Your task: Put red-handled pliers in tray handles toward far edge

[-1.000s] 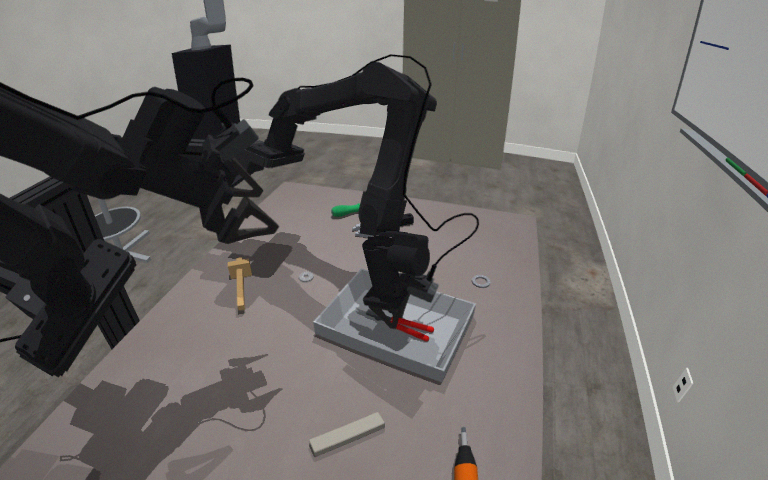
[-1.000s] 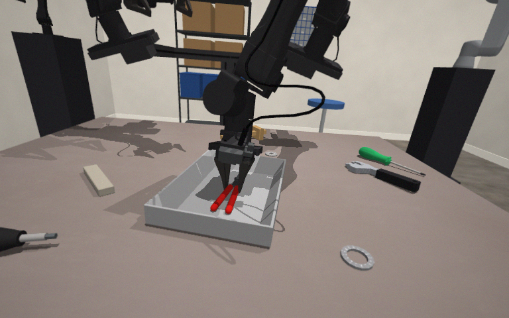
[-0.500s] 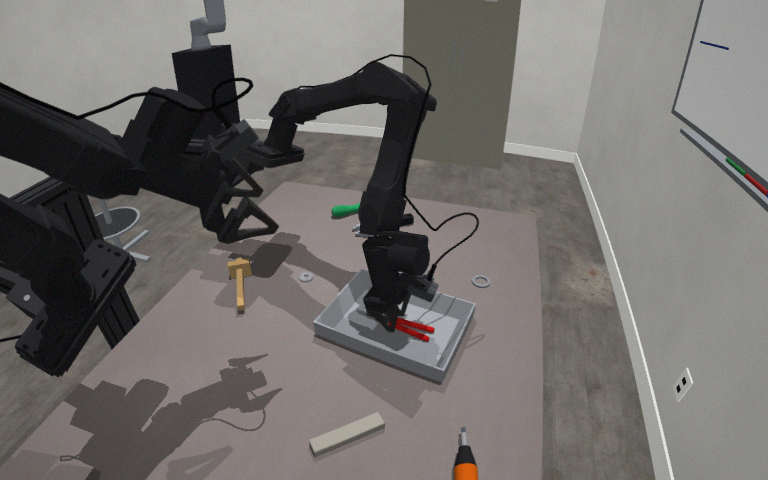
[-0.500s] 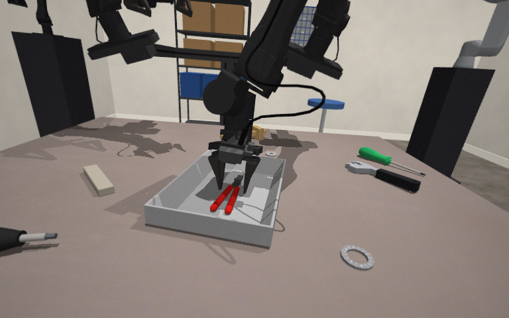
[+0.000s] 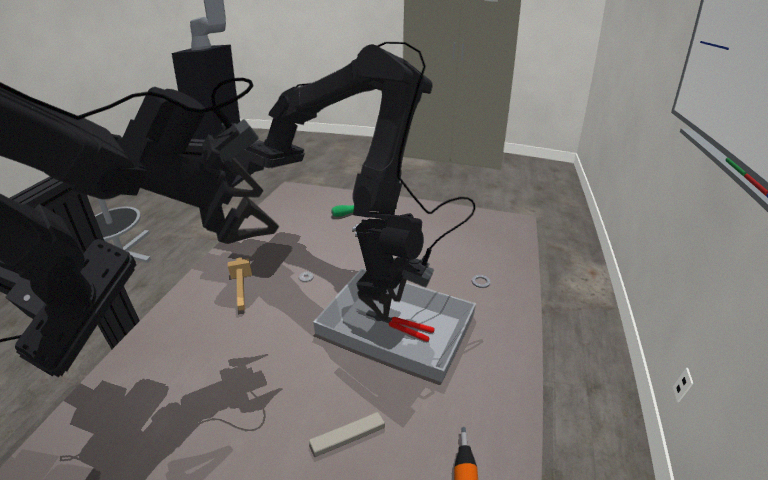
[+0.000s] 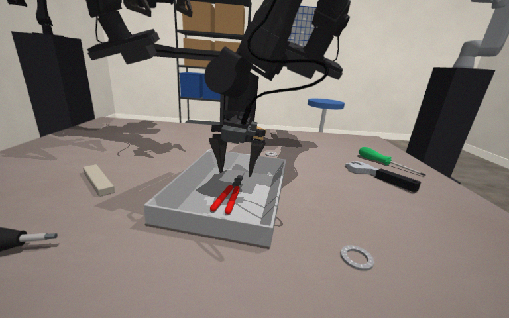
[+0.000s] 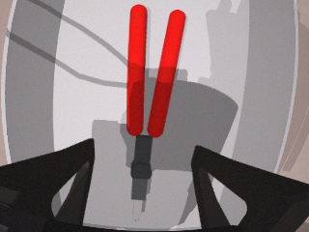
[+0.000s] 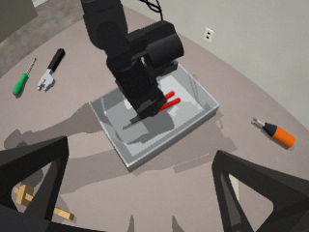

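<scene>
The red-handled pliers (image 5: 413, 326) lie flat on the floor of the grey tray (image 5: 396, 333), which stands right way up in the middle of the table. In the exterior view the pliers (image 6: 225, 195) point their handles toward the camera and their dark jaws away from it. My left gripper (image 6: 235, 171) is open and hangs just above the jaws, one finger on each side, not touching them. The left wrist view shows the pliers (image 7: 150, 72) between the open fingers. My right gripper (image 5: 244, 223) is open and empty, high above the table near the mallet.
A wooden mallet (image 5: 239, 280) and a small washer (image 5: 305, 274) lie beside the tray. A ring (image 6: 357, 256), a green screwdriver (image 6: 375, 155) and a wrench (image 6: 382, 176) lie on the other side. A pale block (image 5: 346, 433) and an orange-handled tool (image 5: 464, 459) lie near one table edge.
</scene>
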`<state>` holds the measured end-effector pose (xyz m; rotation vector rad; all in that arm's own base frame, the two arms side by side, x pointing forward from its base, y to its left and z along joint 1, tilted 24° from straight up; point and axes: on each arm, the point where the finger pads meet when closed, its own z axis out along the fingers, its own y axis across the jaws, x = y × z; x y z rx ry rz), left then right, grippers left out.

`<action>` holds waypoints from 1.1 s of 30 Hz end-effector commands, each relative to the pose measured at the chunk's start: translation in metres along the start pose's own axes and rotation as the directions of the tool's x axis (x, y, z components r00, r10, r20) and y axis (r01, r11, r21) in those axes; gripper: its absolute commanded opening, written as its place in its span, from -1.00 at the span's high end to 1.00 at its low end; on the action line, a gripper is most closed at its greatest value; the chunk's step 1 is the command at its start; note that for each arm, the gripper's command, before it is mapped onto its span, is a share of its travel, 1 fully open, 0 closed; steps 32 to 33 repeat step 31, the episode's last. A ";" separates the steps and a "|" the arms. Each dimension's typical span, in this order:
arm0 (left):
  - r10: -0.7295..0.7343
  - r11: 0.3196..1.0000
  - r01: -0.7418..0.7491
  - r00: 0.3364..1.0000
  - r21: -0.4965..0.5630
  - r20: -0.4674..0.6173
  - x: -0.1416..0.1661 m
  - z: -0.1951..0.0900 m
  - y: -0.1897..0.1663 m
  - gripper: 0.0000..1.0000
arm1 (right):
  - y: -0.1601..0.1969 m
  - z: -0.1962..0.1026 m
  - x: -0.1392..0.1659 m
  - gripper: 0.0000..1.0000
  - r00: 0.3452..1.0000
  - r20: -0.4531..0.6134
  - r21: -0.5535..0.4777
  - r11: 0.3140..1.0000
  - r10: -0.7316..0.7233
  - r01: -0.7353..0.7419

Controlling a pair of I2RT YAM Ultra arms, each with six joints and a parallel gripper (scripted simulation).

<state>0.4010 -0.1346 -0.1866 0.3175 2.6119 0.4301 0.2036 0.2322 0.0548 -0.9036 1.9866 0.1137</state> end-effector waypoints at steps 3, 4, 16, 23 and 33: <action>-0.005 1.000 0.005 1.000 -0.003 0.029 -0.008 -0.048 -0.003 -0.30 | 0.003 0.000 -0.004 -1.00 1.000 0.014 -0.001 1.000 0.003 -0.003; -0.008 1.000 0.008 0.999 -0.002 0.031 -0.008 -0.055 -0.003 -0.30 | 0.003 0.000 -0.004 -1.00 1.000 0.014 -0.001 1.000 0.003 -0.003; -0.028 1.000 0.027 0.998 0.016 0.055 -0.023 -0.051 -0.006 -0.30 | 0.003 0.000 -0.004 -1.00 1.000 0.014 -0.001 1.000 0.003 -0.003; -0.028 1.000 0.027 0.998 0.016 0.055 -0.023 -0.051 -0.006 -0.30 | 0.003 0.000 -0.004 -1.00 1.000 0.014 -0.001 1.000 0.003 -0.003; -0.028 1.000 0.027 0.998 0.016 0.055 -0.023 -0.051 -0.006 -0.30 | 0.003 0.000 -0.004 -1.00 1.000 0.014 -0.001 1.000 0.003 -0.003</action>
